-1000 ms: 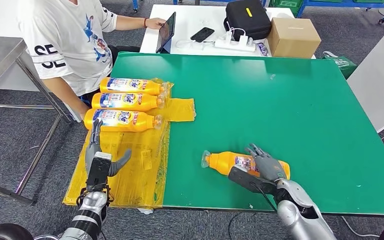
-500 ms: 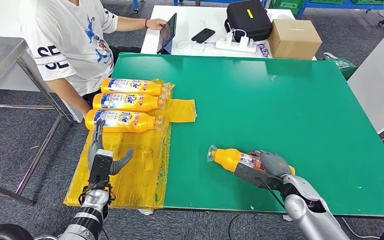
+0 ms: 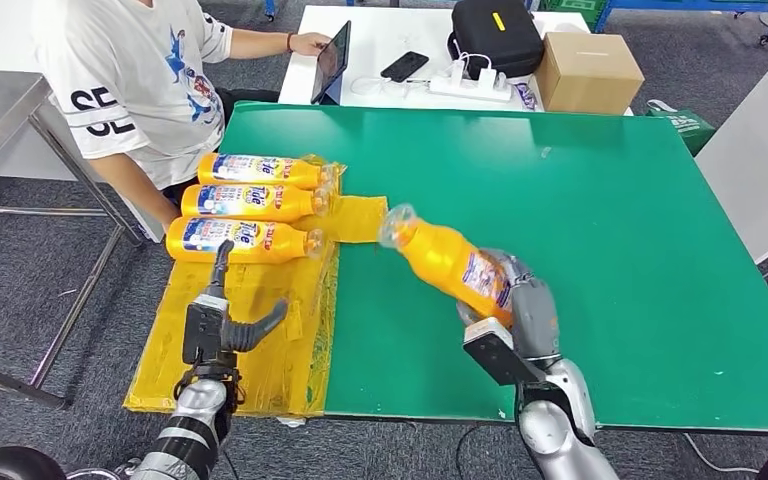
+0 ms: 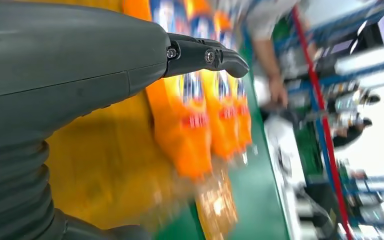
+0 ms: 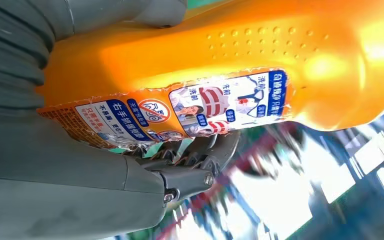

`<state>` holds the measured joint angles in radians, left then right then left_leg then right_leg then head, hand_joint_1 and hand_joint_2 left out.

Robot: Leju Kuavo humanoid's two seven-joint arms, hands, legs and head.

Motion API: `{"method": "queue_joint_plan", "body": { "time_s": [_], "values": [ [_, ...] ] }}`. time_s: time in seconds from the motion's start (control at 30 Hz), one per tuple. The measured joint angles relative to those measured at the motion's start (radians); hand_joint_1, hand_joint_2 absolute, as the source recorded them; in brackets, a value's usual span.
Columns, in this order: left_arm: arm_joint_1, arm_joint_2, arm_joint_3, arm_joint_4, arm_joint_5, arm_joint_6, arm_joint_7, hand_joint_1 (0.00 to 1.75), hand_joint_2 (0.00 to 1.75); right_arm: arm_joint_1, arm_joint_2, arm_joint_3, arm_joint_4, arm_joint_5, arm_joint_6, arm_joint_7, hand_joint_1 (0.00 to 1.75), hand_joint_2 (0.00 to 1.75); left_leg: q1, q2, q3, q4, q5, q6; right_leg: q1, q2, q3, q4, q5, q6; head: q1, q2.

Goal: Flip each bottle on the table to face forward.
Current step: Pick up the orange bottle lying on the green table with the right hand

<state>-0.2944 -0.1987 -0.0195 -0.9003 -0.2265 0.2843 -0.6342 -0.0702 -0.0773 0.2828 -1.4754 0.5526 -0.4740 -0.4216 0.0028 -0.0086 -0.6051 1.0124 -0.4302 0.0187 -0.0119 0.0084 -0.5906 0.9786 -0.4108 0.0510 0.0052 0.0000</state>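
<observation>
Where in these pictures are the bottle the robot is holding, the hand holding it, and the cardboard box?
held bottle (image 3: 443, 258), head view, on its orange body.
right hand (image 3: 527, 318), head view, on the middle of the hand.
cardboard box (image 3: 586, 72), head view, on its top face.

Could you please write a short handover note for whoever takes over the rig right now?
Right hand: grips the orange bottle by its lower body, lifted off the green table, tilted, cap end pointing up and toward the far left; its small back label shows in the right wrist view.
Left hand: holds nothing, fingers apart, above the yellow sheet.
Three bottles lie side by side on the yellow sheet at the table's left edge, front labels up.
Done: those three appear to face forward.
Left: turn the held bottle label-up and set it down, probably beside the row.
</observation>
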Motion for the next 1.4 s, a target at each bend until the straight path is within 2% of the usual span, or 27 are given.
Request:
{"method": "queue_joint_plan", "body": {
  "time_s": [0.1, 0.27, 0.4, 0.5, 0.57, 0.9, 1.13, 1.23, 1.4],
  "values": [
    [0.000, -0.011, -0.018, -0.020, 0.047, -0.071, 0.031, 0.00, 1.75, 0.000, 0.050, -0.033, -0.055, -0.013, -0.054, -0.041, 1.75, 1.75, 0.000, 0.000, -0.002, 0.000, 0.000, 0.000, 0.000, -0.001, -0.001, 0.000, 0.000, 0.000, 0.000, 0.000],
    [-0.001, -0.017, -0.041, -0.043, 0.105, -0.153, 0.056, 0.00, 1.75, 0.004, 0.094, -0.067, -0.096, -0.020, -0.096, -0.092, 1.75, 1.75, -0.001, 0.000, -0.004, 0.000, 0.000, 0.000, -0.001, 0.000, -0.003, 0.000, 0.000, 0.000, 0.000, 0.000],
    [-0.001, -0.017, -0.073, -0.069, 0.240, -0.371, 0.111, 0.00, 1.75, 0.004, 0.115, -0.088, -0.107, -0.019, -0.127, -0.140, 1.75, 1.75, -0.001, 0.000, -0.005, 0.000, 0.000, 0.000, -0.001, 0.000, -0.003, 0.000, 0.000, 0.000, 0.000, 0.000],
    [0.000, -0.008, -0.103, -0.088, 0.350, -0.553, 0.140, 0.00, 1.75, 0.004, 0.122, -0.097, -0.100, -0.035, -0.101, -0.174, 1.75, 1.75, -0.001, 0.000, -0.005, 0.000, 0.000, 0.000, -0.001, 0.000, -0.003, 0.000, 0.000, 0.000, 0.000, 0.000],
    [0.003, 0.001, -0.119, -0.099, 0.389, -0.614, 0.144, 0.00, 1.75, 0.005, 0.129, -0.097, -0.086, -0.048, -0.080, -0.196, 1.75, 1.75, -0.001, 0.000, -0.005, 0.000, 0.000, 0.000, -0.001, 0.000, -0.004, 0.000, 0.000, 0.000, 0.000, 0.000],
    [0.012, 0.025, -0.150, -0.120, 0.412, -0.641, 0.147, 0.00, 1.75, 0.005, 0.151, -0.097, -0.048, -0.052, -0.065, -0.215, 1.75, 1.75, 0.000, 0.000, -0.005, 0.000, 0.000, 0.000, -0.001, 0.000, -0.004, 0.000, 0.000, 0.000, 0.000, 0.000],
    [0.014, 0.032, -0.177, -0.123, 0.508, -0.751, 0.170, 0.00, 1.75, 0.006, 0.194, -0.084, 0.039, -0.101, 0.019, -0.255, 1.75, 1.75, 0.000, 0.000, -0.005, 0.000, 0.000, 0.000, 0.000, 0.000, -0.004, 0.000, 0.000, 0.000, 0.000, 0.000],
    [0.014, 0.032, -0.200, -0.123, 0.539, -0.773, 0.175, 0.00, 1.75, 0.005, 0.229, -0.036, 0.129, -0.136, 0.009, -0.270, 1.75, 1.75, 0.001, 0.000, -0.006, 0.000, 0.000, 0.000, 0.001, 0.000, -0.005, 0.000, 0.000, 0.000, 0.000, 0.000],
    [0.016, 0.033, -0.254, -0.121, 0.559, -0.801, 0.174, 0.00, 1.75, -0.008, 0.271, 0.118, 0.281, -0.200, -0.028, -0.272, 1.75, 1.75, 0.001, 0.000, -0.007, 0.000, 0.000, 0.000, 0.001, 0.000, -0.006, 0.001, 0.000, 0.000, 0.000, 0.000]
  ]
}}
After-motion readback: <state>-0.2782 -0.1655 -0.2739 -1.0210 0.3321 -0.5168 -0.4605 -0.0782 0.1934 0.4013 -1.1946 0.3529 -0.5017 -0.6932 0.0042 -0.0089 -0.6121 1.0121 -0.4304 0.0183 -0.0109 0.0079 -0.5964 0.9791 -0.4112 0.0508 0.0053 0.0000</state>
